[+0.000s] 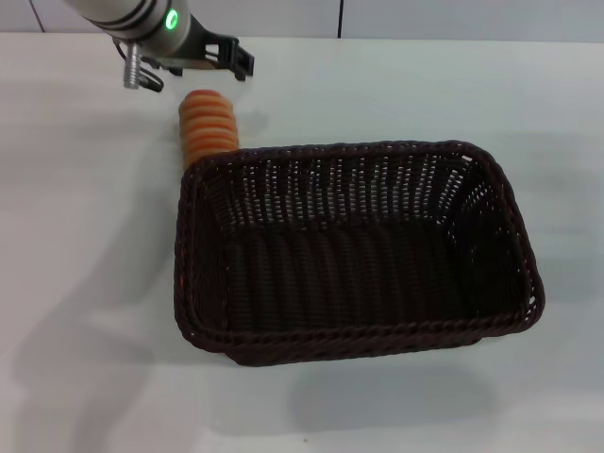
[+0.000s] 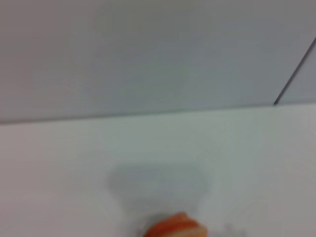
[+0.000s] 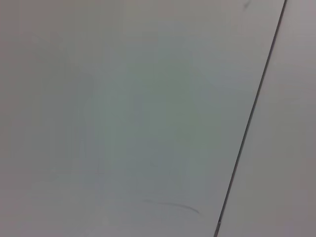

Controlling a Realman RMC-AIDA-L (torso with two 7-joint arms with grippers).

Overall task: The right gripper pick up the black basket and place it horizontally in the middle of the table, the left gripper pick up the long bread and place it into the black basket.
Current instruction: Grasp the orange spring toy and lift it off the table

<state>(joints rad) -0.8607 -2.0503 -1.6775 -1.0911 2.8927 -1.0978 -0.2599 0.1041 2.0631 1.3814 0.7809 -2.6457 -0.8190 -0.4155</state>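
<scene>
The black basket [image 1: 354, 250] lies lengthwise across the middle of the white table [image 1: 85, 236], open side up and empty. The long bread [image 1: 208, 123], orange and cream striped, lies on the table just behind the basket's far left corner, one end hidden by the rim. Its tip also shows in the left wrist view [image 2: 175, 227]. My left gripper [image 1: 241, 58], on the green-lit arm, hovers open and empty a little beyond the bread, apart from it. My right gripper is out of view; its wrist view shows only a plain wall.
The table's far edge [image 1: 396, 40] meets a grey wall just behind the left gripper. The basket's tall woven sides [image 1: 510, 236] stand between the bread and the table's near part. White tabletop lies left of and in front of the basket.
</scene>
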